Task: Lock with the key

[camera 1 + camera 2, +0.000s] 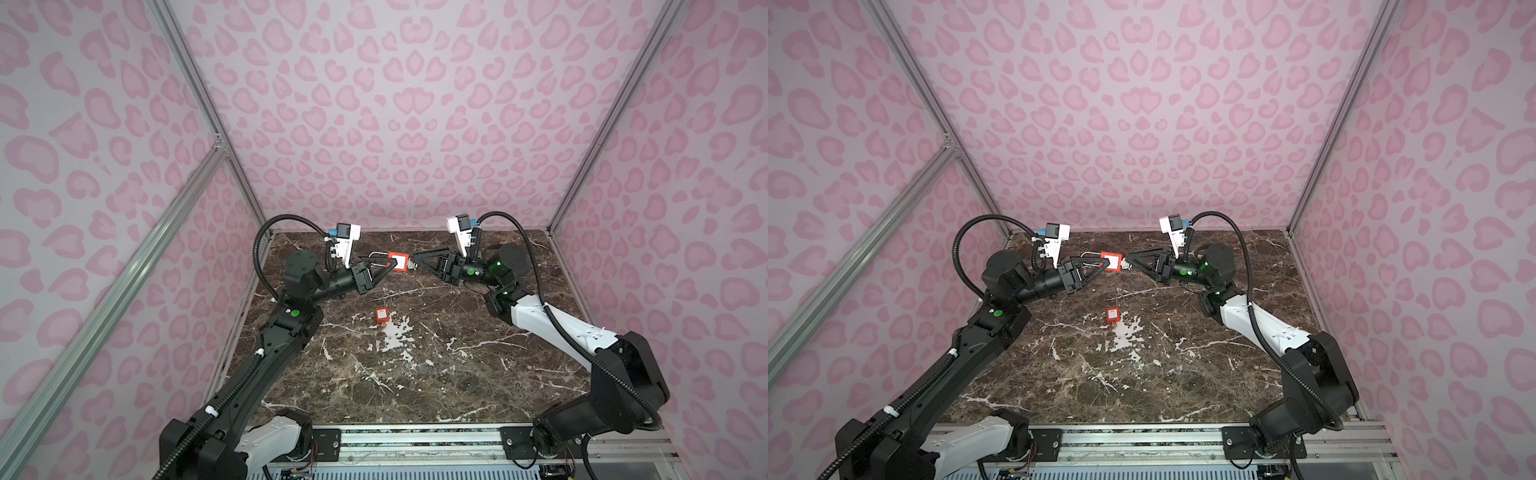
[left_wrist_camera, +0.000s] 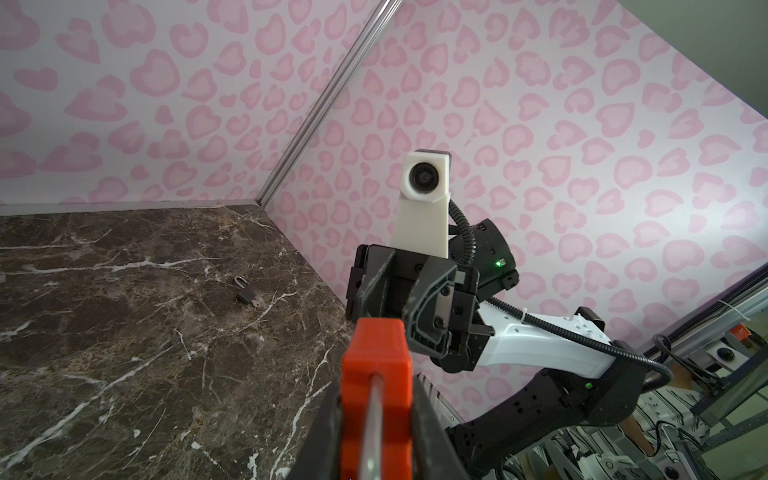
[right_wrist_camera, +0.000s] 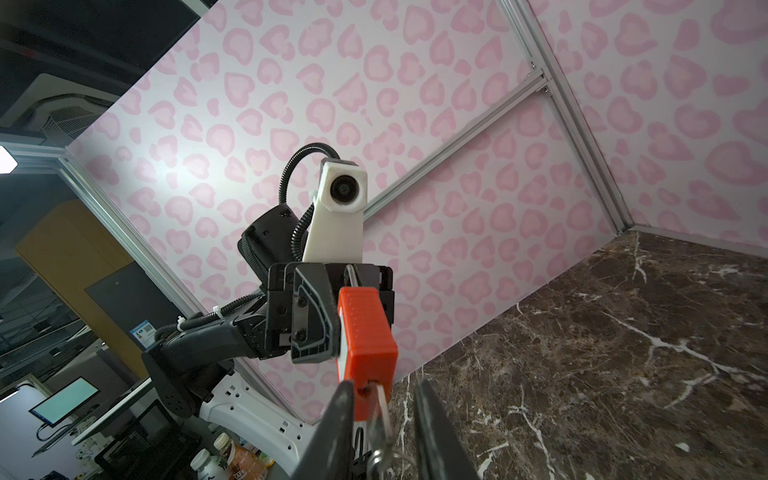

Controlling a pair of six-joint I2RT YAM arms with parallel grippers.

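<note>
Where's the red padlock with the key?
In both top views the red plastic padlock is above the marble table's far middle, clamped in the left gripper, with the right gripper at its keyed end.

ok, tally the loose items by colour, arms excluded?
Red: 2, the red padlock in the left gripper and a red block on the table
Dark: 1, a dark padlock on the table
Silver: 1, the key in the red padlock
Total: 4
</note>
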